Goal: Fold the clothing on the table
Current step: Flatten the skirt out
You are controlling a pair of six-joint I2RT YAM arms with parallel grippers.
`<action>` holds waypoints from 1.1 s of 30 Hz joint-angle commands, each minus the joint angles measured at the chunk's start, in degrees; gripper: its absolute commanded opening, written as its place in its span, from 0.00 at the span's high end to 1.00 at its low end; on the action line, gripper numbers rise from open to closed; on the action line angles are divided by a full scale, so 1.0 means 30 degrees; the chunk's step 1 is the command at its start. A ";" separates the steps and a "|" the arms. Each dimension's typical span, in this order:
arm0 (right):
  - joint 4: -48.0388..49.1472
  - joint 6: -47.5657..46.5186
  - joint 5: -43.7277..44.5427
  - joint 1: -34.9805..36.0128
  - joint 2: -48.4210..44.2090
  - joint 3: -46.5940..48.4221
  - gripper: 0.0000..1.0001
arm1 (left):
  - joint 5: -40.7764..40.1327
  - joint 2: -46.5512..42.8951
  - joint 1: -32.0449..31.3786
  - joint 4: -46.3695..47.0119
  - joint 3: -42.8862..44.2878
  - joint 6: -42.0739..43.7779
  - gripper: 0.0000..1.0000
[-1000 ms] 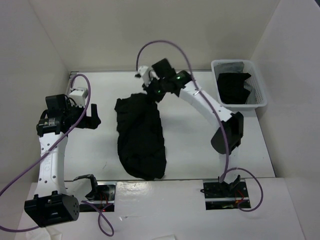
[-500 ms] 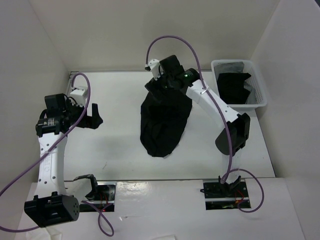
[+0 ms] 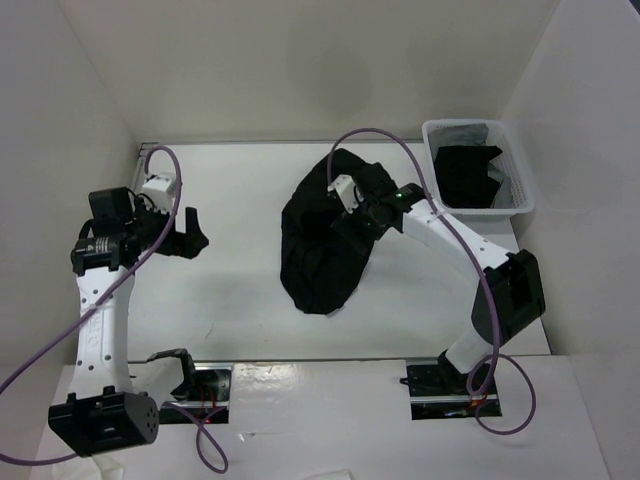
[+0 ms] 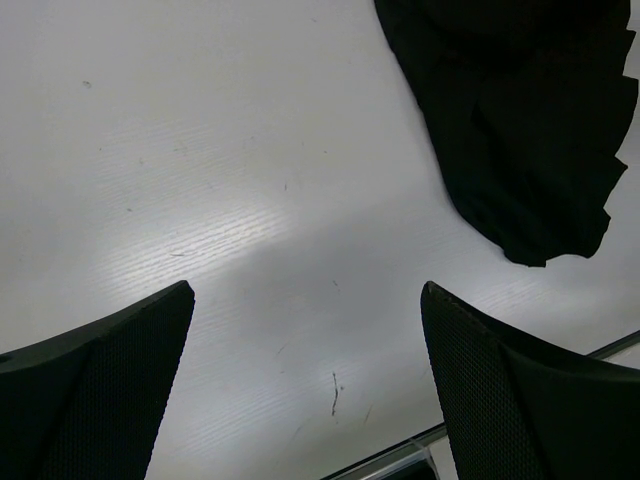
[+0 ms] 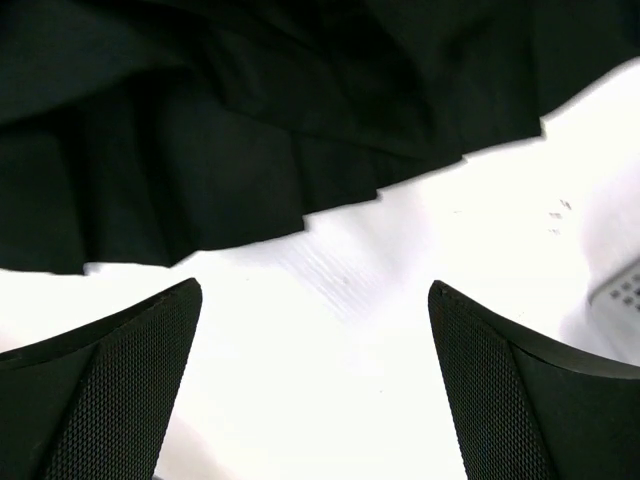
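Hovering over the upper part of the black garment (image 3: 318, 268), which lies bunched at the centre of the tabletop (image 3: 230, 300), the right pincer (image 3: 352, 203) has its jaws spread wide and empty; whether it brushes the cloth cannot be told. At the left of the frame the left pincer (image 3: 190, 236) is also wide apart, holding nothing, well clear of the garment. The right arm hides part of the garment's top edge, and the dark cloth in the upper-right bin (image 3: 522, 196) is easy to make out.
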 commanded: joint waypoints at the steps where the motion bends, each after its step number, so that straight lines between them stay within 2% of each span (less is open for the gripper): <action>1: 0.1690 -0.0085 -0.0525 -0.1094 -0.1283 -0.1077 0.02 | 0.1331 0.0498 -0.0455 0.0677 0.0502 0.0832 0.00; 4: 0.1866 0.0120 -0.1956 -0.2323 -0.1780 -0.2018 0.02 | 0.1538 0.1814 -0.1417 0.1175 0.1234 0.1039 0.03; 6: 0.1866 0.0325 -0.2810 -0.3635 -0.2072 -0.2281 0.02 | 0.0985 0.3273 -0.2297 0.1583 0.2399 0.1534 0.10; 8: 0.1516 0.0325 -0.4012 -0.4578 -0.2512 -0.2459 0.02 | 0.0049 0.4304 -0.3995 0.2110 0.3428 0.1711 0.14; 10: 0.1164 0.0325 -0.4250 -0.5400 -0.2689 -0.2692 0.02 | -0.1941 0.5856 -0.5313 0.2549 0.4976 0.2209 0.14; 11: 0.0959 0.0325 -0.4250 -0.5402 -0.2894 -0.2694 0.02 | -0.3340 0.6934 -0.6770 0.2726 0.5566 0.2210 0.14; 12: 0.0957 0.0325 -0.4250 -0.5634 -0.2896 -0.2897 0.02 | -0.3847 0.7554 -0.7509 0.2901 0.6181 0.2733 0.10; 17: 0.0313 0.0325 -0.4545 -0.6367 -0.3714 -0.3249 0.02 | -0.7127 1.1301 -1.2074 0.3517 0.9550 0.3263 0.10; 21: -0.0068 0.0325 -0.4717 -0.7305 -0.3921 -0.3454 0.02 | -1.1047 1.2773 -1.4895 0.5649 0.9732 0.3265 0.10; 23: -0.0068 0.0325 -0.4719 -0.7832 -0.4155 -0.3456 0.02 | -1.1963 1.3476 -1.6152 0.6240 0.9732 0.3001 0.10; 30: 0.0135 0.0325 -0.5070 -0.8449 -0.4536 -0.4012 0.02 | -1.5947 1.4592 -1.9464 0.7908 0.9325 0.2767 0.13; 33: 0.0137 0.0325 -0.5246 -0.8625 -0.4536 -0.4012 0.02 | -1.7034 1.5002 -1.9907 0.8118 0.9088 0.2767 0.13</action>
